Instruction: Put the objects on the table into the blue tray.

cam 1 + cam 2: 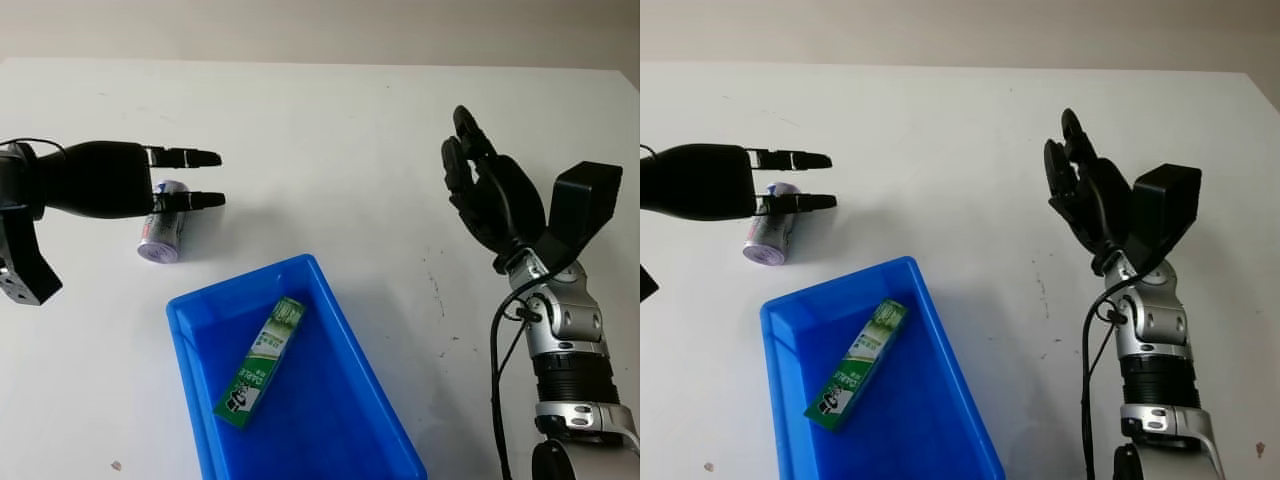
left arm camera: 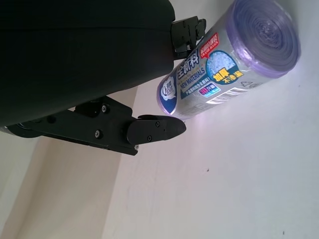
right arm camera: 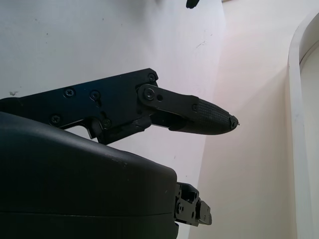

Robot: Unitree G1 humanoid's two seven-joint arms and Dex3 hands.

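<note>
A purple roll of bags [image 1: 163, 234] lies on its side on the white table, left of the blue tray [image 1: 195, 318]. My left hand [image 1: 195, 178] hovers open just above the roll, holding nothing; the left wrist view has the roll [image 2: 234, 64] close beside the fingers [image 2: 154, 130]. A green box [image 1: 262, 361] lies inside the tray. My right hand [image 1: 470, 170] is open, raised over the table at the right, well away from the tray.
The table's far edge [image 1: 320, 60] runs along the top, with a pale wall behind it. The tray reaches down to the near edge of the picture.
</note>
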